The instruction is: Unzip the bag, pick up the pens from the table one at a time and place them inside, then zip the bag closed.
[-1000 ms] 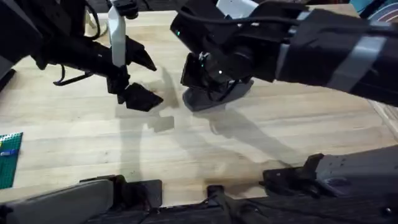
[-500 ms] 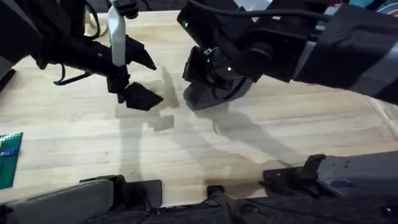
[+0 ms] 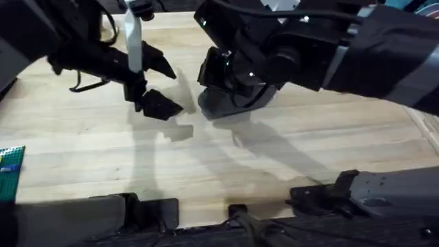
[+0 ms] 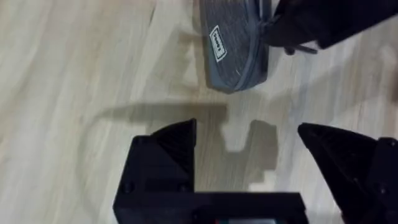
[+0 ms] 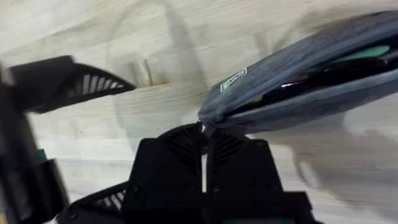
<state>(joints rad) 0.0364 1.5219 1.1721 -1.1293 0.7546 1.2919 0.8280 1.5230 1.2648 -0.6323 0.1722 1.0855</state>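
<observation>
The bag (image 5: 298,81) is seen held up above the table (image 3: 288,165) by the right gripper, past the middle and under the right arm. In the right wrist view its mouth gapes along the length, with dark pen-like contents and a green item inside; the step in hand is judged to be the closing of the zip.

The right gripper (image 5: 204,140) is closed, fingers pressed together at the bag's near end. Something small, probably the zipper pull, appears pinched there, but this cannot be confirmed since the fingertips hide it.

The left gripper (image 4: 249,146) is held wide open just beside the same end of the bag (image 4: 233,43), holding nothing and not touching it.

For a clean close, the free end should be pinned by the left gripper before any pull is made; otherwise the soft pouch is likely to slide or bunch. The pull is best drawn straight along the zipper line, kept low, with the contents kept clear of the teeth.

A small white label (image 4: 216,42) is sewn on the bag's side; its print cannot be read. No other writing is legible.
</observation>
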